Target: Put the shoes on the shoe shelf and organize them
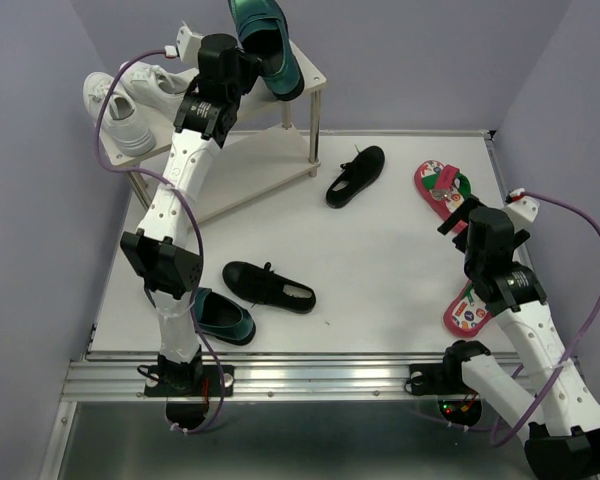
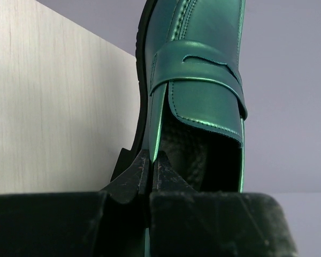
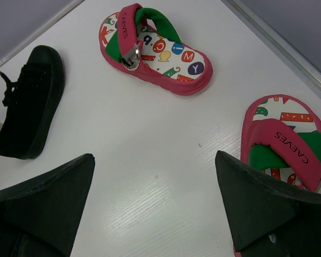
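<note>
At the shoe shelf [image 2: 53,107], left jaws pinch a green loafer [image 2: 203,80] by its rim; right jaws stand spread.

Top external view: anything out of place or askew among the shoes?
Every pair but the white sneakers is split. One green loafer hangs tilted in the left gripper at the shelf top board, its mate lying by the left arm base. The black shoes point different ways, and the flip-flops lie apart on the right.
</note>
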You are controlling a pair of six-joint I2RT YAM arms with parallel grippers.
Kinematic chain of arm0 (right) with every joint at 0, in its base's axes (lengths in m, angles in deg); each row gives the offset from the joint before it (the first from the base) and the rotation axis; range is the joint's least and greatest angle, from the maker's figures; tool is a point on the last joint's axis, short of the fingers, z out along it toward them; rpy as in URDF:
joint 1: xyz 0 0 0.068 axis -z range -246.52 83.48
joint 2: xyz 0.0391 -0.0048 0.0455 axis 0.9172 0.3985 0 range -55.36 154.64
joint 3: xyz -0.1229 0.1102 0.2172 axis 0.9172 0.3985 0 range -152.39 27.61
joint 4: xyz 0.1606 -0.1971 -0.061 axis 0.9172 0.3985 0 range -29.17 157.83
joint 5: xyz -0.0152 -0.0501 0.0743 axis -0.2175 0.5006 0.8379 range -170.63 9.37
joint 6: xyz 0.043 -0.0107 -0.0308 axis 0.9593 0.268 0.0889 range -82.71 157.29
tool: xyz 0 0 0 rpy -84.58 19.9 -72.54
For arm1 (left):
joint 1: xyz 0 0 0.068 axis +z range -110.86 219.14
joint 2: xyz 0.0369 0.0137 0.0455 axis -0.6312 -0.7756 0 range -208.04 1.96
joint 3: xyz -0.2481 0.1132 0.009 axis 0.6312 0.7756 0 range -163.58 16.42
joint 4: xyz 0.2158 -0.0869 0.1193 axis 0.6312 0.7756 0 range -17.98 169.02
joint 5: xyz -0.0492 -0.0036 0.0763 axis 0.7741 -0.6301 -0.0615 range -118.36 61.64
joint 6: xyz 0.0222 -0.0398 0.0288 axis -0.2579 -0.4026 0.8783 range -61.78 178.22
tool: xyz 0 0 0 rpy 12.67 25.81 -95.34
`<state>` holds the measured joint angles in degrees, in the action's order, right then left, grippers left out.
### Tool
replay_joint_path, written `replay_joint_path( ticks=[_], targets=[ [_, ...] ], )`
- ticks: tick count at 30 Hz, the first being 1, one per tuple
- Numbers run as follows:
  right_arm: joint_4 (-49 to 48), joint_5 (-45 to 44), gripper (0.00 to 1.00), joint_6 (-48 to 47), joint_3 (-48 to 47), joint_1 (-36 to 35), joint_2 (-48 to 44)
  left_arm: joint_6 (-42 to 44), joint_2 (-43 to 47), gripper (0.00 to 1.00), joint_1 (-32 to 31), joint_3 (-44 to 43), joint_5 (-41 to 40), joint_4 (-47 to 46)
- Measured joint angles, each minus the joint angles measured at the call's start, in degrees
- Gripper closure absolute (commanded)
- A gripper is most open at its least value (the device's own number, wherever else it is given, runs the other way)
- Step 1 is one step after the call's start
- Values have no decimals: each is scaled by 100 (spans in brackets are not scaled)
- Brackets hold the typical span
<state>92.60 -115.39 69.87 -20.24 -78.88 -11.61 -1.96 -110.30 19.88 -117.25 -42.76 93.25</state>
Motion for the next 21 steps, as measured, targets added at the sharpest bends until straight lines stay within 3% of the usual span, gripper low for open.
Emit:
replay_joint_path(
  ticks=[21],
  targets=[
    [249, -50, 0, 48, -9, 0, -210, -439, -15, 100, -116, 11, -245, 138]
  ],
)
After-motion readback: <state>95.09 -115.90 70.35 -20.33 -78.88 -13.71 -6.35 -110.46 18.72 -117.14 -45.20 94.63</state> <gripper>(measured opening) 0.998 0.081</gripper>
